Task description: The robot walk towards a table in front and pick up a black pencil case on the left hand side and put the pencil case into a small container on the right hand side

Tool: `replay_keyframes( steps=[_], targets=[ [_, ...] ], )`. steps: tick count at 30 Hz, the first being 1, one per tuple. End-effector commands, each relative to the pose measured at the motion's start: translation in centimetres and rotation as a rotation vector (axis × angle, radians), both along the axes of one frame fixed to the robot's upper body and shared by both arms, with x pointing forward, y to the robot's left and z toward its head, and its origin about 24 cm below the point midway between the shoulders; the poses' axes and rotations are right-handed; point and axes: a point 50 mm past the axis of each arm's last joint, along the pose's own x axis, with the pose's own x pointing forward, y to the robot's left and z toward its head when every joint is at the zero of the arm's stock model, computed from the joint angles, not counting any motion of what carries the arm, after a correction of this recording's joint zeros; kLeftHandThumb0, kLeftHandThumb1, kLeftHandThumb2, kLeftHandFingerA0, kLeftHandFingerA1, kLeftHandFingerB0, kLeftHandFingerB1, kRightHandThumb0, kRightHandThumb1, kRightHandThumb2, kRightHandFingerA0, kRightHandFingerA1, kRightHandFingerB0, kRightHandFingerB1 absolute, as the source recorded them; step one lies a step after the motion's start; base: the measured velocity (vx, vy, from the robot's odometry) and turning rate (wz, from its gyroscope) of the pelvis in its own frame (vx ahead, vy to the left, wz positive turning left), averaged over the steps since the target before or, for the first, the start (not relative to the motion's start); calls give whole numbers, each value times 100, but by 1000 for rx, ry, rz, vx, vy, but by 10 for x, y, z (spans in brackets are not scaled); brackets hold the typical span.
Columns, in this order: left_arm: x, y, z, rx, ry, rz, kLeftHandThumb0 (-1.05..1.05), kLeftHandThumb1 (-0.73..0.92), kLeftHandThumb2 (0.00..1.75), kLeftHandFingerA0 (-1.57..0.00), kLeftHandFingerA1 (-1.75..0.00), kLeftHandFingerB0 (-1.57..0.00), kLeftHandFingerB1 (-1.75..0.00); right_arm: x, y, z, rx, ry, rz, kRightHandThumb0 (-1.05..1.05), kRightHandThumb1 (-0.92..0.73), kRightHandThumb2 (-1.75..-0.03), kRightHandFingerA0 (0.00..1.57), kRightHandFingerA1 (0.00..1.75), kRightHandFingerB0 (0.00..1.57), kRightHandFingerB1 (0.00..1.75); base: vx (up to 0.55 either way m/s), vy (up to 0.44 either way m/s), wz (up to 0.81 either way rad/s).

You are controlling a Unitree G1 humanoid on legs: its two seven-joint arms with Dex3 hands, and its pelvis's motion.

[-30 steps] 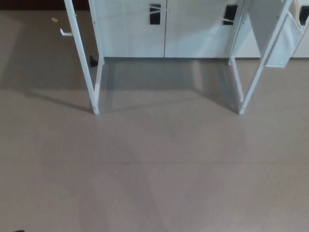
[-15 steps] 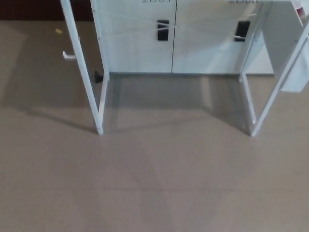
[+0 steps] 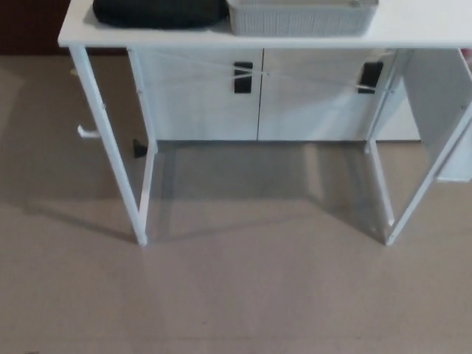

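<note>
Pencil case (image 3: 158, 12) now in sight, at 11 o'clock on the white table (image 3: 413, 33), cut off by the top edge. Nearest me: bare tan floor (image 3: 236, 295), then the table legs (image 3: 110, 147). Tabletop was out of view half a second ago; my head camera has shifted and picked it up. Grey container (image 3: 302, 18) sits just beside the case, at 12 to 1 o'clock. Neither of my hands shows, so I cannot tell their state. Judgement: approach unfinished, reach not yet possible.
</note>
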Motion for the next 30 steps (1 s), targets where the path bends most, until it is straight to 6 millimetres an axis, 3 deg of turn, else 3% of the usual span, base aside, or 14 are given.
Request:
replay_keyframes(
  steps=[1,9,10,17,24,30],
  targets=[
    [-2,2,1,17,0,-15,-28,44,59,-28,-39,-21,-34,-2,-4,1,-5,4,-11,-40,-63,-60,48,38,36,33,439,171,15],
    [-1,3,2,28,0,-20,-24,49,55,-32,-37,-22,-30,-1,-3,0,-1,3,-17,-38,-64,-61,48,40,36,33,366,47,11],
    [-1,3,2,25,1,-15,-28,44,59,-29,-39,-22,-34,-1,-3,0,2,5,-23,-40,-63,-60,49,38,35,33,393,-122,15],
    [-1,3,2,34,2,-20,-24,49,55,-33,-36,-22,-30,-3,-3,0,15,3,-24,-41,-64,-59,48,40,36,32,416,-218,59],
    [-2,4,2,49,8,-39,-30,45,60,-30,-40,-21,-35,-4,-3,0,4,2,-16,-42,-64,-59,50,39,36,33,329,-74,-10],
    [1,3,2,52,3,-38,-26,48,55,-35,-37,-23,-30,-1,-3,1,9,-1,-22,-40,-65,-60,49,40,36,33,416,221,-19]
  ],
)
